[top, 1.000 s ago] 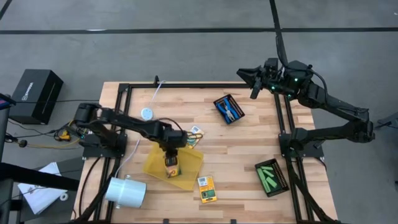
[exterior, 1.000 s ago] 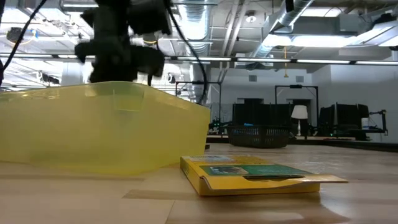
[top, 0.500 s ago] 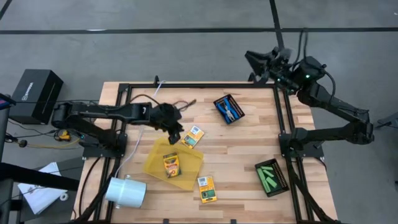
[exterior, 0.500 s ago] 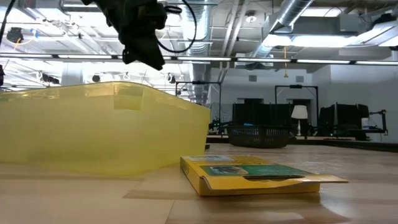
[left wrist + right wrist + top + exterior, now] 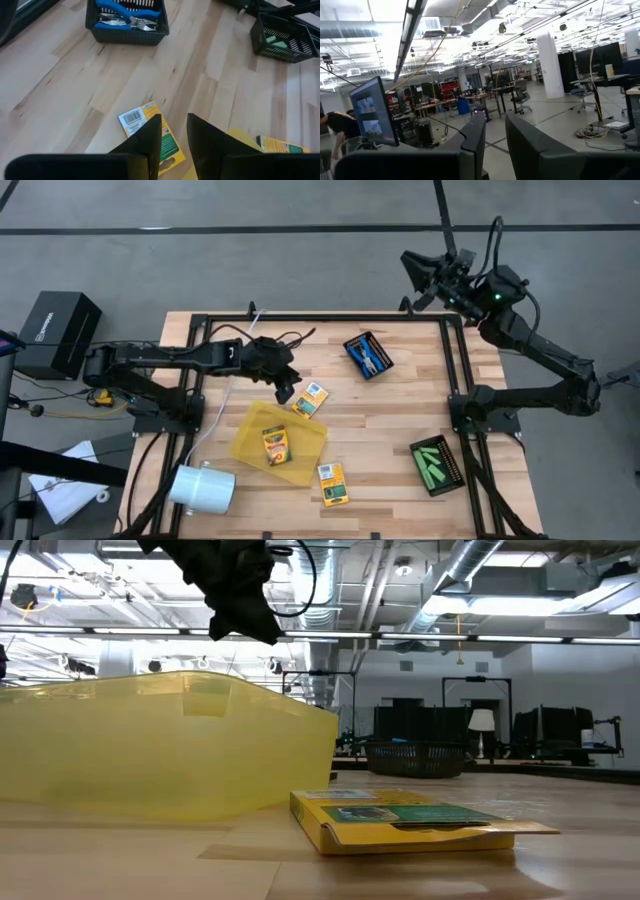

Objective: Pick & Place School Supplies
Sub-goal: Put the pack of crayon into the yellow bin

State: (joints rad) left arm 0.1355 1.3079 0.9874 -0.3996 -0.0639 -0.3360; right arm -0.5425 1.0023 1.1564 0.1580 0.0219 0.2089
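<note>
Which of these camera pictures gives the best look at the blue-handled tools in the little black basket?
The left wrist view: the blue-handled tools lie close and large in their black mesh basket, metal tips showing. The high view shows them small from above. The low view and the right wrist view do not show them.

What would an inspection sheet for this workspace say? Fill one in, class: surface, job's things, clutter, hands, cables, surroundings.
Surface: wooden table, black frame around it.
Job's things: one crayon box in the yellow tray; two more on the wood; blue pliers in a mesh tray; green sticks in another mesh tray.
Clutter: white cylinder at the table's left front corner.
Hands: left hand beside a loose box, holding nothing; right hand raised beyond the table.
Cables: white cable across the wood.
Surroundings: black case, papers on the floor.
</note>
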